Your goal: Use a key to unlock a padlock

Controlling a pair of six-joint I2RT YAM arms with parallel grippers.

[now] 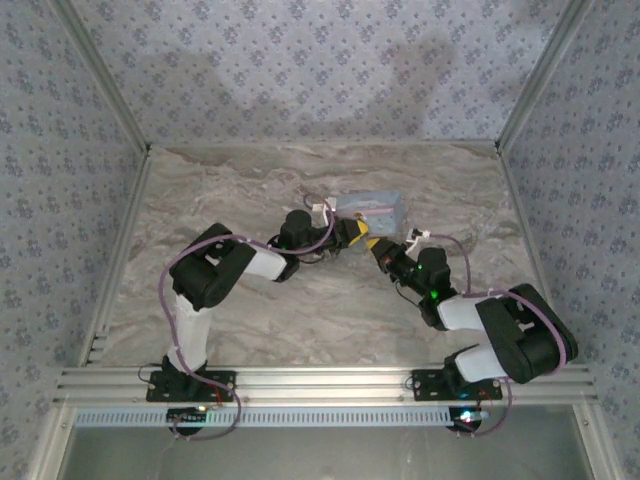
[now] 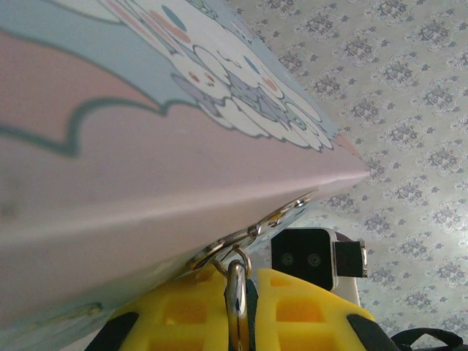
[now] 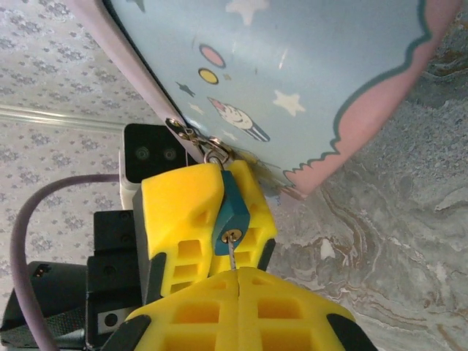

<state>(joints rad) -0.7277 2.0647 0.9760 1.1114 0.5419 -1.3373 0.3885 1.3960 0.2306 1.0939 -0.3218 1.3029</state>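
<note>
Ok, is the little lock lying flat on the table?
No, the lock hangs from the ring on the box, pinched between the yellow fingers of the left gripper.

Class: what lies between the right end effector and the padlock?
In the right wrist view, a thin key spans the gap, running from the right end effector into the keyhole of the padlock.

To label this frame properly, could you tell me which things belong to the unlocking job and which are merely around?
Job: padlock, clamped in left hand; key, held by right hand, at its keyhole; cartoon tin it is attached to.
Bystanders: marble table, patterned walls, aluminium rail.
</note>
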